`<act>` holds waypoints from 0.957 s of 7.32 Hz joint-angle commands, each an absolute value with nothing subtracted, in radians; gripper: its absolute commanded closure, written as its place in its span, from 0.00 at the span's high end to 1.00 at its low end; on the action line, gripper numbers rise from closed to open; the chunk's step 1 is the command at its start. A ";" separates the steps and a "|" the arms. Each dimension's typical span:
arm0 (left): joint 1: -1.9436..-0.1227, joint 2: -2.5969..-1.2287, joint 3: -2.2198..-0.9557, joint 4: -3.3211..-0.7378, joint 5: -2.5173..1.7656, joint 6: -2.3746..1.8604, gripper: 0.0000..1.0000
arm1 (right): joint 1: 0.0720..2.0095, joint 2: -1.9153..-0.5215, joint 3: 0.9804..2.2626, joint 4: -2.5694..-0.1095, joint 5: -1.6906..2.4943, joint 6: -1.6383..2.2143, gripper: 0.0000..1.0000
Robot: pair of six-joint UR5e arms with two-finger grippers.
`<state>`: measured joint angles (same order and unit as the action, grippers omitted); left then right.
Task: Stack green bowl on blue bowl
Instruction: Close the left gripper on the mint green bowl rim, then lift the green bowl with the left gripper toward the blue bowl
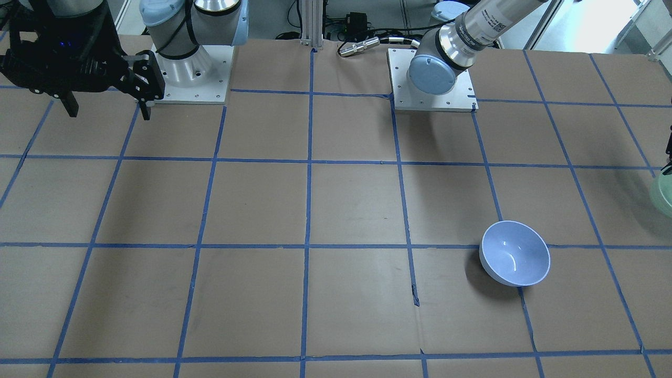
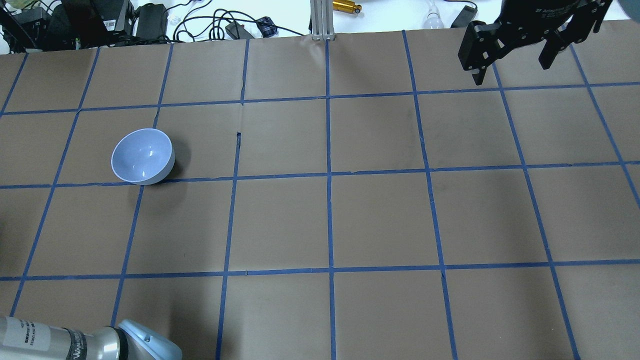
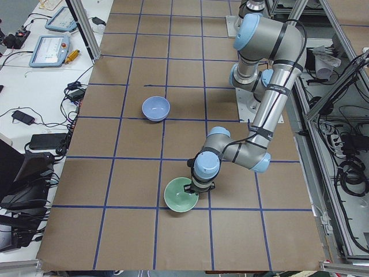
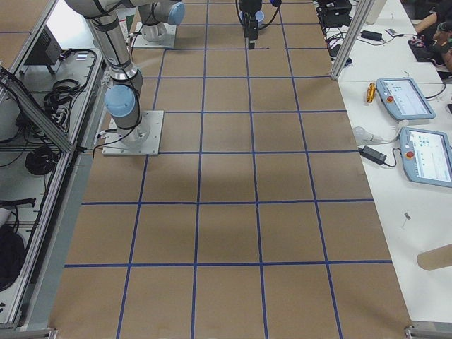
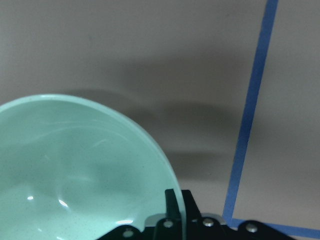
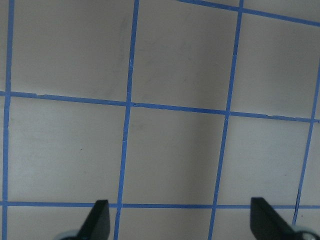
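The green bowl point(image 5: 75, 170) is pale mint and glossy. My left gripper point(image 5: 178, 202) is shut on its rim, one finger inside and one outside. In the left side view the green bowl point(image 3: 180, 197) hangs under the left gripper point(image 3: 194, 187) near the table's left end, seemingly just above the surface. Only its edge point(image 1: 662, 195) shows in the front view. The blue bowl point(image 2: 142, 156) stands upright and empty on the table, also in the front view point(image 1: 514, 253) and the left side view point(image 3: 156, 108), well apart from the green one. My right gripper point(image 2: 512, 67) is open and empty above the table's far right.
The table point(image 2: 330, 220) is brown board with a blue tape grid. The arm bases point(image 1: 430, 79) stand at the robot's edge. Cables and boxes point(image 2: 100, 20) lie beyond the far edge. The right gripper point(image 6: 182, 222) hovers over bare table.
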<state>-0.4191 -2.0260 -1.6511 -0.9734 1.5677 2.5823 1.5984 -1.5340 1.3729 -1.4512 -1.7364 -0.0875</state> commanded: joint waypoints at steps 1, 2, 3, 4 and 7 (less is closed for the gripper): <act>-0.449 -1.993 -1.648 -0.991 1.568 2.582 0.00 | 1.598 -1.534 1.373 -1.451 -1.736 -0.087 1.00; -0.480 -1.968 -1.643 -1.032 1.569 2.563 0.00 | 1.597 -1.534 1.373 -1.451 -1.736 -0.087 1.00; -0.509 -1.936 -1.643 -1.087 1.571 2.554 0.00 | 1.598 -1.534 1.373 -1.451 -1.736 -0.087 1.00; -0.544 -1.910 -1.643 -1.092 1.565 2.518 0.00 | 1.597 -1.534 1.373 -1.451 -1.736 -0.087 1.00; -0.676 -1.820 -1.641 -1.156 1.557 2.403 0.00 | 1.598 -1.534 1.373 -1.451 -1.736 -0.087 1.00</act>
